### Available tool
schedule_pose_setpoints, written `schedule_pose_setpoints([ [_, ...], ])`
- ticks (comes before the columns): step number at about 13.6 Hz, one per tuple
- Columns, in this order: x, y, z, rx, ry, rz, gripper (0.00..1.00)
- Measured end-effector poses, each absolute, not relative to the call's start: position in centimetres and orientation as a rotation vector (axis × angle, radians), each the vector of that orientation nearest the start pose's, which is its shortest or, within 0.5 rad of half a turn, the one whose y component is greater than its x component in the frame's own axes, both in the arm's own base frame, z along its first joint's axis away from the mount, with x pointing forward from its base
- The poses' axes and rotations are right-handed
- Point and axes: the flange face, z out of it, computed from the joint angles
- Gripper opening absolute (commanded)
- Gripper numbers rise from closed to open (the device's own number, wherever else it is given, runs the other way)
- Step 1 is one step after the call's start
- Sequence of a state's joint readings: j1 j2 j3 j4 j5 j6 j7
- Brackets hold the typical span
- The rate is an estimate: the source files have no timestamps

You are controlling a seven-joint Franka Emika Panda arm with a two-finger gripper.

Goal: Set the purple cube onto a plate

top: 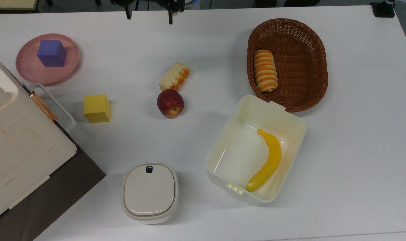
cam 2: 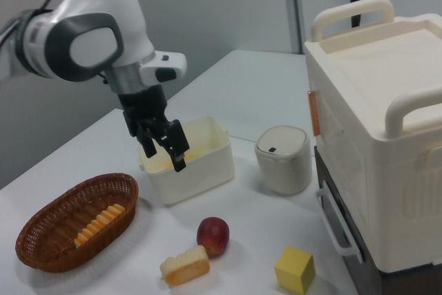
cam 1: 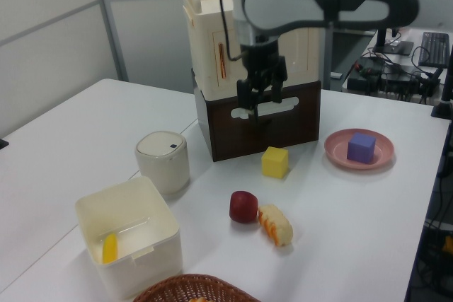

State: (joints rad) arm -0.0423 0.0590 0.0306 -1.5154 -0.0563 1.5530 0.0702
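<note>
Purple cube (top: pixel 51 53) sits flat on the pink plate (top: pixel 69 68), a bit toward the top view's right of plate centre, edges turned slightly off the table's edges; no long axis. Plate lies near the table's far-left corner in the top view, close to the cream cabinet (top: pixel 18 147). Gripper (cam 1: pixel 261 107) hangs high above the table w/ fingers apart, holding nothing. Yellow cube (top: pixel 96 108) is well apart from the plate; bare table between plate and apple (top: pixel 170 102).

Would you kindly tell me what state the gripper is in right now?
Gripper: open, holding nothing, raised above the table.
</note>
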Motion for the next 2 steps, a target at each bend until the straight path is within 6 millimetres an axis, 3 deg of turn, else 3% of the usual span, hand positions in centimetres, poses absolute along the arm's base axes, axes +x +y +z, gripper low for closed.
schedule_pose_setpoints([
  [2,56.34,-1.3,62.59,-3.195,0.125,0.007,1.0],
])
